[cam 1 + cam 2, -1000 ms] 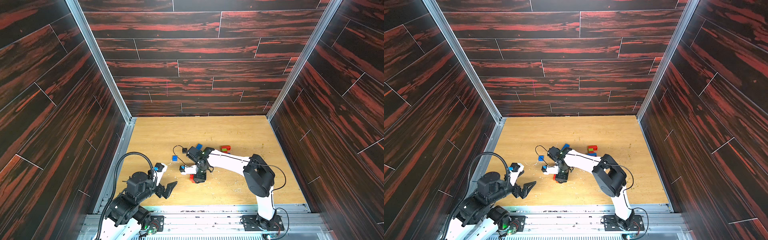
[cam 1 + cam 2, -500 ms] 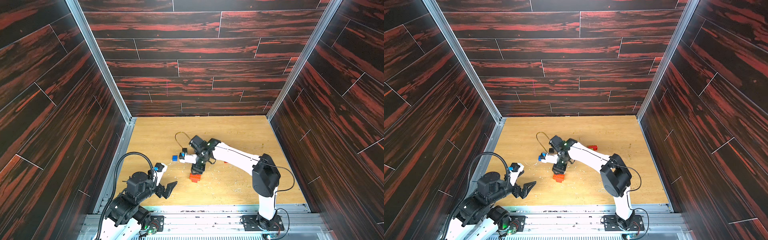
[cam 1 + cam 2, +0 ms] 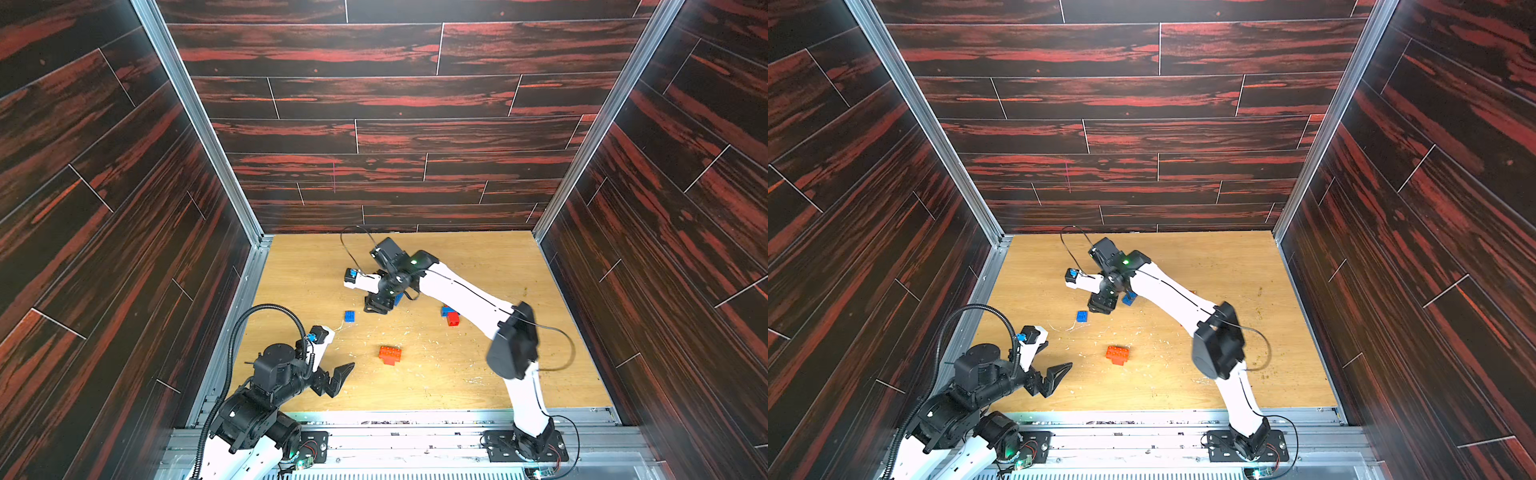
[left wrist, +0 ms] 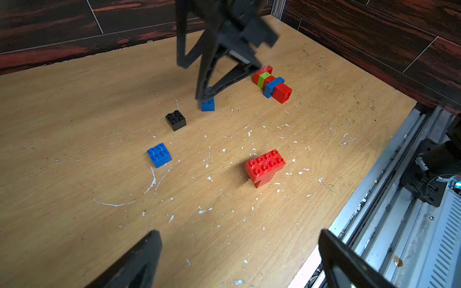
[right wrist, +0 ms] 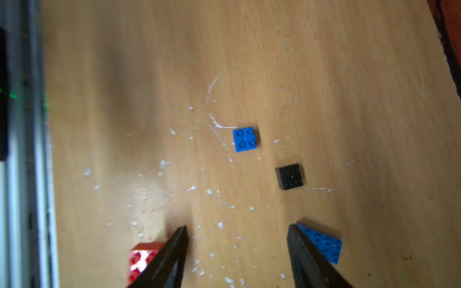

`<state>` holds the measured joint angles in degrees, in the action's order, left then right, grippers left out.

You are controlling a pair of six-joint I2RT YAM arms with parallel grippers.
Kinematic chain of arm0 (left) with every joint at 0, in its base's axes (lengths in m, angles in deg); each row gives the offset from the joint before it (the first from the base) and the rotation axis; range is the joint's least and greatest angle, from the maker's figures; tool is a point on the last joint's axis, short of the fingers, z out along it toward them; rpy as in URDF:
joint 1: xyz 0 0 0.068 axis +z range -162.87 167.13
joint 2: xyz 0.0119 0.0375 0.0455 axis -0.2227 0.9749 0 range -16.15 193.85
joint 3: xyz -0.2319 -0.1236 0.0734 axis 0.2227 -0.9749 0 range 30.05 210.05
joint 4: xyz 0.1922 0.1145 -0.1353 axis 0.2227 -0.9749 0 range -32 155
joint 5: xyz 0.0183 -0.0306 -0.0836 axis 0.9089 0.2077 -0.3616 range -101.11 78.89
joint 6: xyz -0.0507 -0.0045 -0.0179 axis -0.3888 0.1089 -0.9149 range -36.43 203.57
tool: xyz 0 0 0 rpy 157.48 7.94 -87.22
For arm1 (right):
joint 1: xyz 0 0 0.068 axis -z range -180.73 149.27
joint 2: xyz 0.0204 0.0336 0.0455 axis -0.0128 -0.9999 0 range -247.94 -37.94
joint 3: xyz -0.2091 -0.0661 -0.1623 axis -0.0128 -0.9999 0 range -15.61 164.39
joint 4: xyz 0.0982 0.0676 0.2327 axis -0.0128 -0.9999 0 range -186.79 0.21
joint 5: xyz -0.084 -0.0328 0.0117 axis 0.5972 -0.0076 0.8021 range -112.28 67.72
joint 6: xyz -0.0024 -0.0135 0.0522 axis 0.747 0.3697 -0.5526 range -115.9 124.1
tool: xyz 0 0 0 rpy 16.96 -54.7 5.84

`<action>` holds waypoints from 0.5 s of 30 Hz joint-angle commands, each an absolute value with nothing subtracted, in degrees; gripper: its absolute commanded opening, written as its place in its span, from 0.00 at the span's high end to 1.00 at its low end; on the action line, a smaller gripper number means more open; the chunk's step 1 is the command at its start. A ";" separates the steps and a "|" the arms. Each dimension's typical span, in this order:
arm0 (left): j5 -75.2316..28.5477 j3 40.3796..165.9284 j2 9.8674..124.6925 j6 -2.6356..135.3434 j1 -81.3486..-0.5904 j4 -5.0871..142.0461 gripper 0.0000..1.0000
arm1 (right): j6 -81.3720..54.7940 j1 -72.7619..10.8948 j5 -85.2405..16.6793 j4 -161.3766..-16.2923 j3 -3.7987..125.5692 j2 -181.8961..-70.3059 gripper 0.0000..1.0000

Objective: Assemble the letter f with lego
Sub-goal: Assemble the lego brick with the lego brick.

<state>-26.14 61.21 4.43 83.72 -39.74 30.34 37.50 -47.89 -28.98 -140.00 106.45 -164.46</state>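
Lego sits scattered mid-frame in both top views; left gripper, lower left, gapes wide, empty. Left wrist: black brick between blue bricks. Right wrist: right gripper parted, just bare wood between.

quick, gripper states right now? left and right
left gripper: open, holding nothing
right gripper: open, holding nothing; a blue brick sits beside it, not gripped

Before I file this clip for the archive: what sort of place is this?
Likely a robot test cell: two arms on a metal rail, a wooden tabletop boxed in by dark panels, loose lego.
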 commanded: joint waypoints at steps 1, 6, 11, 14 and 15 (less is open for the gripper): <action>-26.14 60.90 4.07 84.00 -40.01 30.51 0.00 | 40.93 -46.08 -26.85 -142.58 113.47 -171.31 0.34; -25.64 60.90 4.08 84.00 -40.18 30.53 0.00 | 41.93 -44.98 -27.66 -142.10 119.76 -177.92 0.34; -25.60 60.90 4.33 83.97 -40.20 30.59 0.00 | 42.42 -44.50 -27.83 -141.19 121.28 -181.73 0.34; -25.68 60.81 4.58 83.97 -40.22 30.63 0.00 | 42.42 -44.28 -29.08 -141.29 121.93 -183.59 0.35; -25.67 60.81 4.65 83.93 -40.20 30.59 0.00 | 42.42 -44.26 -29.55 -141.38 122.00 -184.03 0.35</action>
<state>-25.88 61.21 4.43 83.74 -39.94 30.34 41.68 -44.22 -27.63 -140.31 120.60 -182.07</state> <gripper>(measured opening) 0.999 0.651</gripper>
